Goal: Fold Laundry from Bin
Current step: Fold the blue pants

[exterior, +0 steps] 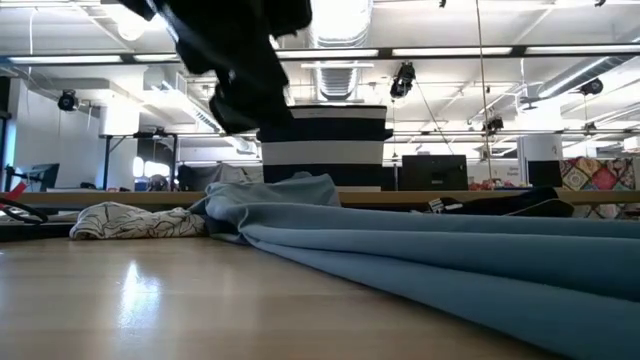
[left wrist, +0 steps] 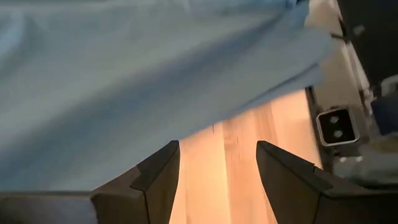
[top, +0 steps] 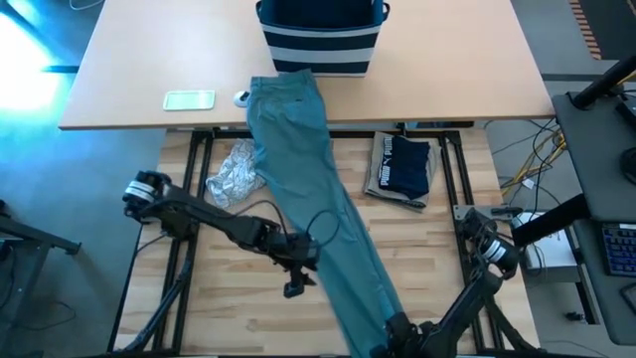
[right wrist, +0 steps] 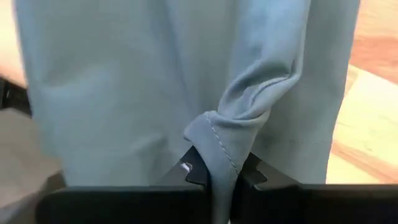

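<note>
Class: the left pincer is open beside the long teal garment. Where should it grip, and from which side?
Probably the teal garment's near left edge, approached from the left: the left pincer hovers open there, and the right pincer already pinches the end hem.

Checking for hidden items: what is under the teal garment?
Bare wood shows beside the teal garment; the patterned garment seems to poke out from under it. The covered strip itself cannot be seen.

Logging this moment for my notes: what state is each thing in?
Teal garment: stretched out long across the table.
Right gripper: shut on teal garment.
Left gripper: open, empty.
Navy garment: folded.
Patterned garment: crumpled.
Bin: upright.
</note>
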Robot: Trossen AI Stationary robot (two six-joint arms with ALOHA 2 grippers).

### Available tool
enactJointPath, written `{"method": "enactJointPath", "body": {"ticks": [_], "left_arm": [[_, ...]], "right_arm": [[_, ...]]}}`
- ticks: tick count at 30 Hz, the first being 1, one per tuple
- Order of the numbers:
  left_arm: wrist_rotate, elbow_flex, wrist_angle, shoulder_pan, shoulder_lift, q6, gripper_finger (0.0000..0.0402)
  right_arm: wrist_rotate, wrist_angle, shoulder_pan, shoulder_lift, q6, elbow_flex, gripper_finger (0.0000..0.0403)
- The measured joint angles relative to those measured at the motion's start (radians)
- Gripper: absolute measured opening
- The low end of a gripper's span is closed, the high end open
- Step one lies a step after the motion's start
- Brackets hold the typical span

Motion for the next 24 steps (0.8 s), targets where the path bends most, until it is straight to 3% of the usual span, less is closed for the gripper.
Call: {"method": "enactJointPath", "body": {"ticks": [8,15,20,24], "left_arm": [[-0.002,0.0,0.234,-0.024,0.145,-0.015,0.0196],[-0.001,0.0,0.3,-0.024,0.245,-0.025,0.0196],[0.022,0.0,0.329,-0.024,0.293,-0.043,0.0196],[0.033,0.0,0.33,-0.024,0.304,-0.055,0.0196]], "right_arm": [[-0.002,-0.164,-0.007,-0.073,-0.132,0.165,0.0127],[-0.065,-0.295,-0.043,-0.122,-0.301,0.293,0.0204],[0.062,-0.354,-0.108,-0.139,-0.411,0.259,0.0215],[0.066,-0.283,-0.253,-0.145,-0.644,0.137,0.0175]]}}
